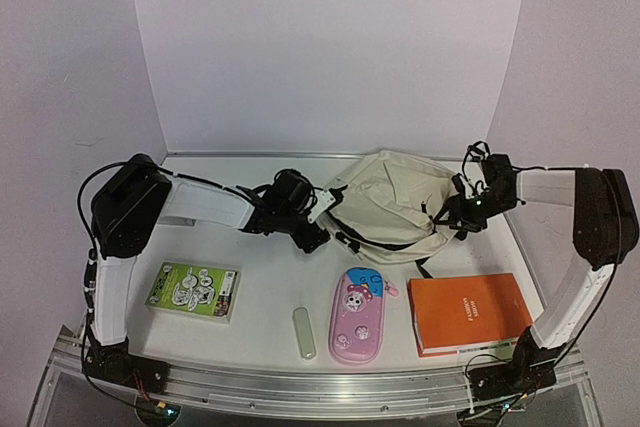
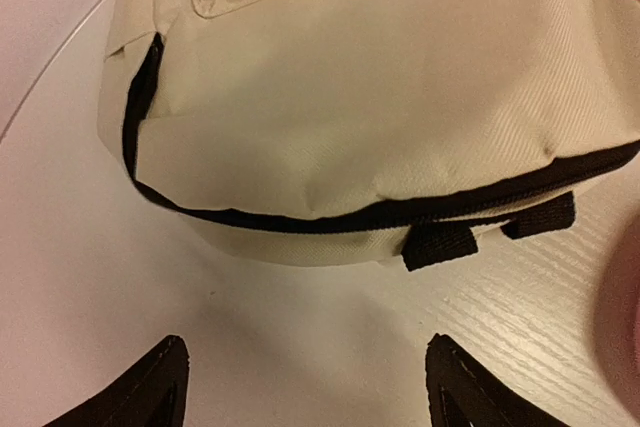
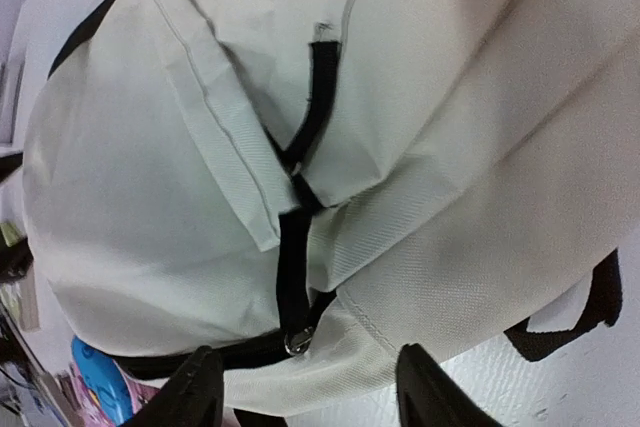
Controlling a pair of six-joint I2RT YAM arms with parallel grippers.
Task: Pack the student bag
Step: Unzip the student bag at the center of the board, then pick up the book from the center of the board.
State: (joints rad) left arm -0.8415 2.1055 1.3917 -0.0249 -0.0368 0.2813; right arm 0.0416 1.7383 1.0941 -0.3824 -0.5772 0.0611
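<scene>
The student bag [image 1: 395, 197] lay on the white table [image 1: 270, 277], far back and a bit to the right. It was cream with black zips.

The left claw [image 2: 308, 349] was down low by the bag's left side. Its two fingers were spread wide, with nothing between them. The bag's black zip was just in front of it.

The right claw [image 3: 310, 352] was at the bag's right side. Its fingers were spread apart too, with the edge of the bag and a little metal zip ring [image 3: 295, 343] between them.

Nearer the arms lay a green book [image 1: 192, 290], a small pale stick [image 1: 305, 332], a pink pencil case [image 1: 358, 327] and an orange book [image 1: 468, 312].
</scene>
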